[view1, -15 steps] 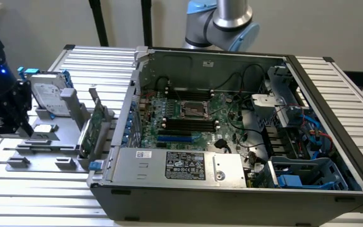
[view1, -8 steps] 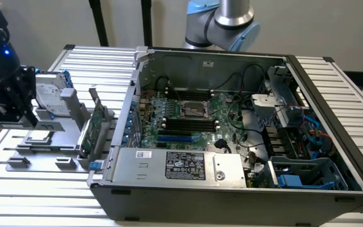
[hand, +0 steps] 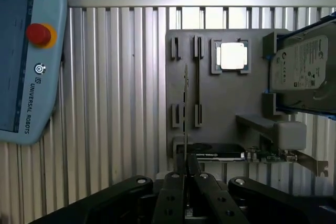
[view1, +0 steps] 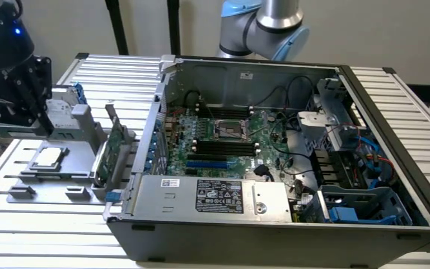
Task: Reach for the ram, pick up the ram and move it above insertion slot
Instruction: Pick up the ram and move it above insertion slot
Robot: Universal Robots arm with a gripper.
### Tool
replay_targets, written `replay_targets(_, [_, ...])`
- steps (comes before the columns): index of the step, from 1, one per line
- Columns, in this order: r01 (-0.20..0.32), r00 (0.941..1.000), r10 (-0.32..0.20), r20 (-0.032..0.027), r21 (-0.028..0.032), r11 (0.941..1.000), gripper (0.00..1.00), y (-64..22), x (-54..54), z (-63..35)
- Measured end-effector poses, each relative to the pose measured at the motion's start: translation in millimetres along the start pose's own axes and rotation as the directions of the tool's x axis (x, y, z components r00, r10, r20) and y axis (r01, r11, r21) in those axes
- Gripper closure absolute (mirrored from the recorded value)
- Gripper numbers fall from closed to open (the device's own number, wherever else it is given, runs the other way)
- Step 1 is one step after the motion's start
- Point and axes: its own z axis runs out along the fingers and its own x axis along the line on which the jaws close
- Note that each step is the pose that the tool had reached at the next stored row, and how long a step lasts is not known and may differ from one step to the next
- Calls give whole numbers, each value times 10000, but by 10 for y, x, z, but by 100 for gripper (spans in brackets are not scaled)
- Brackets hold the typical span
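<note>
1. At the exterior view's left, your gripper (view1: 20, 109) hangs over the grey fixture tray (view1: 43, 185).
2. In the wrist view, the fingers (hand: 170, 192) are pinched narrow on the ram (hand: 186, 108), held edge-on above the tray's slots.
3. To the right sits the open computer case (view1: 275, 157).

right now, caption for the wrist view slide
Gripper shut on the ram, held edge-on above the grey parts tray.
</note>
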Motion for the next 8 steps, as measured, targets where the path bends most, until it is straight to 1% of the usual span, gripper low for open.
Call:
replay_targets(4, [0, 10000, 0, 0, 1, 10000, 87, -133, -21, -167])
replay_targets(6, [1, 10000, -1, 3, 3, 10000, 87, -201, -30, -229])
replay_targets(8, [1, 10000, -1, 5, 2, 10000, 87, -275, -37, -270])
